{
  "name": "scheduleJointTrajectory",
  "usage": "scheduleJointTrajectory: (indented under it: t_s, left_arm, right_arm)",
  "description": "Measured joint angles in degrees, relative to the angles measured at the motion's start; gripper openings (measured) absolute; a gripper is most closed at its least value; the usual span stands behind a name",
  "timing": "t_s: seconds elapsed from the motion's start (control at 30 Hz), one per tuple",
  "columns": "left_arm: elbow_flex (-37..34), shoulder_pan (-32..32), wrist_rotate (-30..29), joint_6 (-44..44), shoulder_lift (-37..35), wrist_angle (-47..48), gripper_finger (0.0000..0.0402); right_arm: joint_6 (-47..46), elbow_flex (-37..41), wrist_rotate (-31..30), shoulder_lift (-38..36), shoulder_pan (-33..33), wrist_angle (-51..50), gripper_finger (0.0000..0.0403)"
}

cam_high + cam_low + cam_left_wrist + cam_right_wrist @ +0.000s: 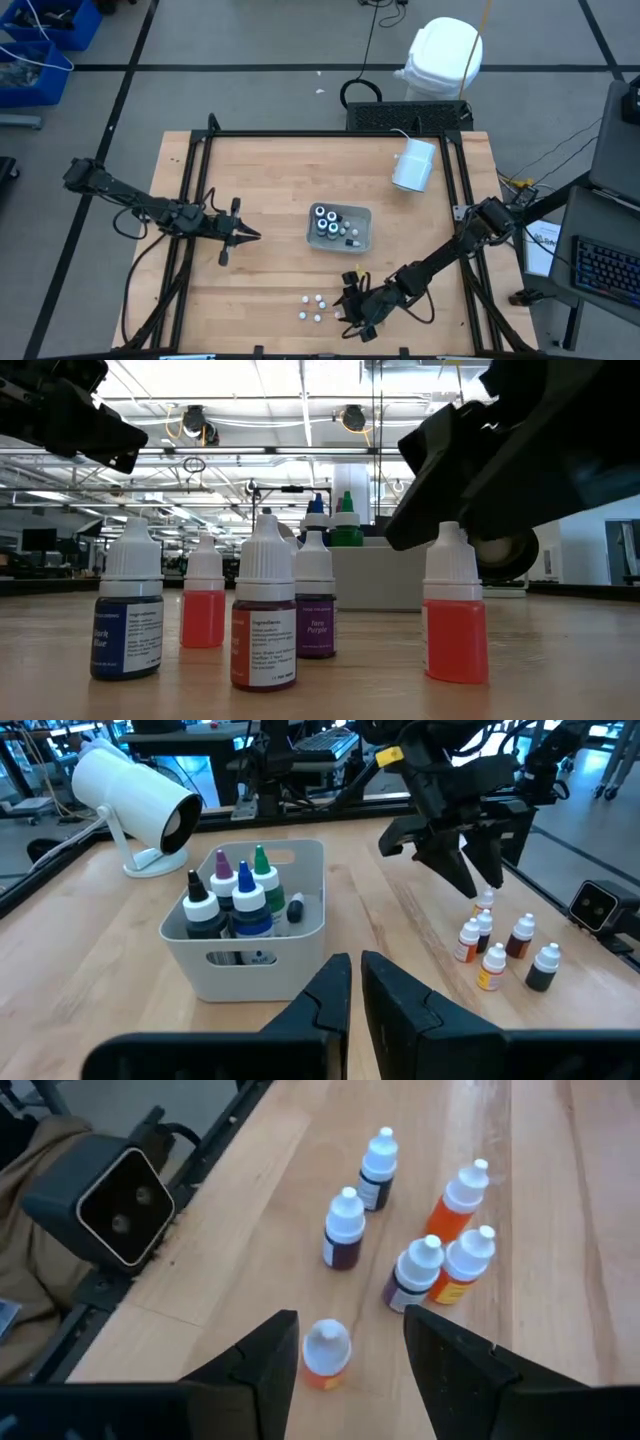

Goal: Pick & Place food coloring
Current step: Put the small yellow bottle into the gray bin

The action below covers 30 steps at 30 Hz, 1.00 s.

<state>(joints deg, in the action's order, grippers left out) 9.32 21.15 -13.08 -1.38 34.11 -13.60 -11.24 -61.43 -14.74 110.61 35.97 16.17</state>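
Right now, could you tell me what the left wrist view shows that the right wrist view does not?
Only the left wrist view shows the white bin holding larger dropper bottles, the white cylinder, and the left hand, shut. Both wrist views show the low camera at the table edge. Both show the open right hand over an orange bottle and the small bottle cluster.

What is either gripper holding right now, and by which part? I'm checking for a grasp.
Nothing is held. The right gripper stands open around a small white-capped orange bottle without clamping it. The left gripper is shut on nothing, apart from the white bin.
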Motion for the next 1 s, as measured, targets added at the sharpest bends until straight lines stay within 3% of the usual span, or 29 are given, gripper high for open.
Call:
scheduleJointTrajectory:
  t_s: [0.17, 0.3, 0.83, 1.0]
  left_arm:
    - [0.00, 0.00, 0.00, 0.03, 0.00, 0.01, 0.0037]
    - [0.00, 0.00, 0.02, -0.08, 0.00, 0.05, 0.0037]
    - [0.04, -0.02, 0.06, -0.01, 0.00, 0.17, 0.0037]
    - [0.04, 0.00, 0.03, 0.04, 0.00, 0.17, 0.0037]
  right_arm:
    - [0.15, 0.00, 0.14, 0.88, 0.11, 1.13, 0.0171]
    - [1.63, 0.00, 4.40, 2.58, -0.07, 4.53, 0.0171]
    - [1.87, 0.00, 4.25, 2.60, -1.11, 3.84, 0.0171]
    - [0.44, 0.00, 4.29, 2.60, -1.05, 1.79, 0.0152]
